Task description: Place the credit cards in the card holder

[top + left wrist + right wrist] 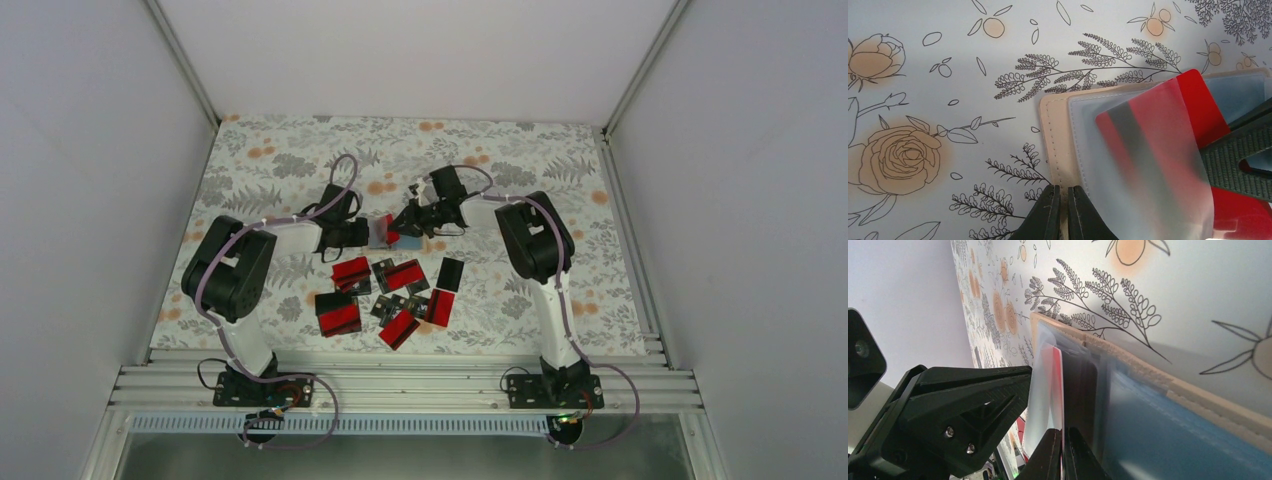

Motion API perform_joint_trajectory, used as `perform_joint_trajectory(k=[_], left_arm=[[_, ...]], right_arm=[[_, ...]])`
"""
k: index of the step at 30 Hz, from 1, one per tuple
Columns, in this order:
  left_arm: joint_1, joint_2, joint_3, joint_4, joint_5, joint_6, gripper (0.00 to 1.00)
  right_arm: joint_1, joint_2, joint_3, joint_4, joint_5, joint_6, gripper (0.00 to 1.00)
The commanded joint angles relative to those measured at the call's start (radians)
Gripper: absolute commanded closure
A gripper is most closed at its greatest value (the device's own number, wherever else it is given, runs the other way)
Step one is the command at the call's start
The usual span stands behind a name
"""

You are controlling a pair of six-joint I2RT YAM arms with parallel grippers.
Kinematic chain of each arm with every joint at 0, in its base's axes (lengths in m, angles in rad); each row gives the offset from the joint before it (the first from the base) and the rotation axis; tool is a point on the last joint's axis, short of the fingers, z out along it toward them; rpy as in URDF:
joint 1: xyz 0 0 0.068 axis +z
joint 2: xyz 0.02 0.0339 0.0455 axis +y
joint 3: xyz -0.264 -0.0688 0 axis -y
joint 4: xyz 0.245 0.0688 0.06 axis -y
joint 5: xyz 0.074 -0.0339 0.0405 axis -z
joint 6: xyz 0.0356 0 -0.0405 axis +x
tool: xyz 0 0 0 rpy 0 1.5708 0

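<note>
Currently the card holder (pixel 383 233) is held open near the middle of the worktop (pixel 280 170), between both arms. On its tan stitched edge the left pincer (pixel 1060 212) is clamped shut. At the other side the right pincer (pixel 1063 452) is closed on the edge of a red card (pixel 1054 385). That card is seen partly tucked behind a frosted sleeve (pixel 1148 165) of the holder, with one red corner sticking out past it. Blue-grey lining is exposed beside the sleeve. Nearer the arm bases, loose cards (pixel 400 272), red and black, are scattered flat on the worktop, apart from both pincers.
</note>
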Motion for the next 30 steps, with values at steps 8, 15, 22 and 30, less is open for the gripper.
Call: perform_joint_trajectory(k=[8,15,22,30], left_arm=[[-0.009,0.003,-0.046,-0.028,0.047,-0.031,0.95],[-0.007,-0.002,-0.053,-0.033,0.018,-0.023,0.95],[-0.008,-0.005,-0.057,-0.037,-0.016,-0.014,0.98],[-0.009,-0.002,-0.054,-0.040,-0.032,-0.007,0.98]], right_arm=[[0.051,0.007,-0.059,0.048,0.069,0.040,0.96],[0.028,-0.049,-0.063,-0.041,0.122,-0.028,0.96],[0.017,-0.077,-0.046,-0.105,0.123,-0.077,0.96],[0.001,-0.116,-0.072,-0.143,0.137,-0.117,0.96]])
